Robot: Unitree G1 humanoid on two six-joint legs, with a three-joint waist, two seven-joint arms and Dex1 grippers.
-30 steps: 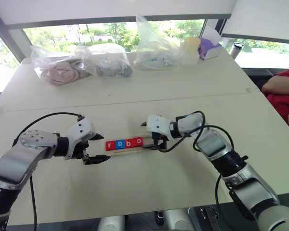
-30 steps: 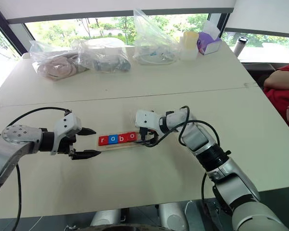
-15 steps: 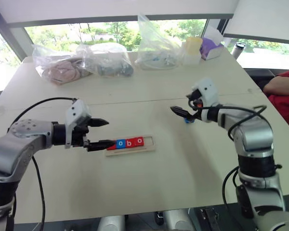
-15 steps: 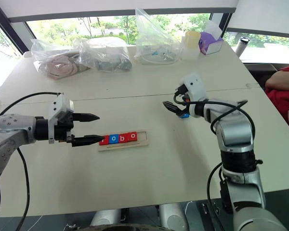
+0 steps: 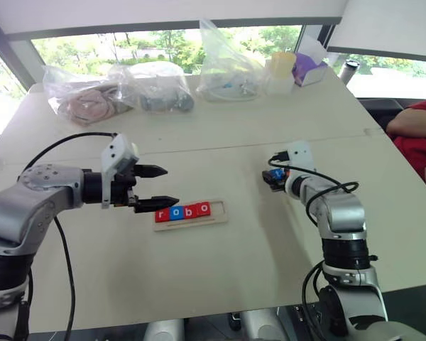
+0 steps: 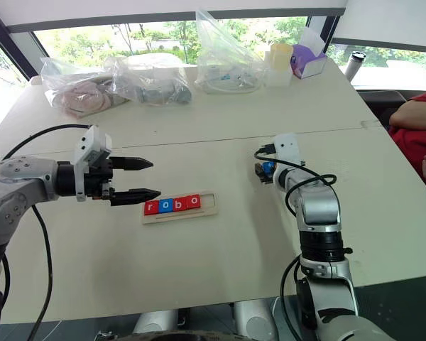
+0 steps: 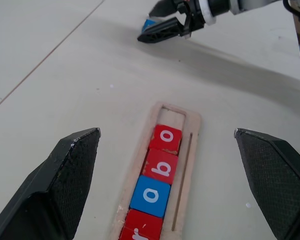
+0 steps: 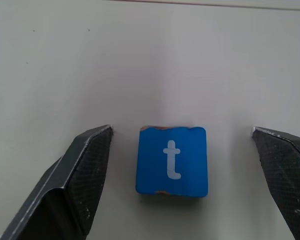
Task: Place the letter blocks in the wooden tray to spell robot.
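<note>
Four glossy square tiles [image 5: 183, 212] sit in your pale wooden tray [image 5: 220, 214], frame centre; blue t tile [image 8: 172, 161] lies flat between the right gripper's [image 8: 182, 165] spread jaws; the left gripper's [image 5: 162, 186] jaws are spread too.

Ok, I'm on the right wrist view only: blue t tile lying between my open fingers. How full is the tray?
Observer: The wooden tray holds four letter blocks reading r, o, b, o; red, blue, red, red.
Operator: Which slot is free?
Observer: The one at the end past the second o, the end nearer the right gripper.
Operator: Is the t tile touching the tray?
Observer: No, the t tile lies on the bare table, well apart from the tray on the robot's right.
Operator: Where's the left arm?
Observer: The left gripper is open, poised at the tray's r end, holding nothing.
</note>
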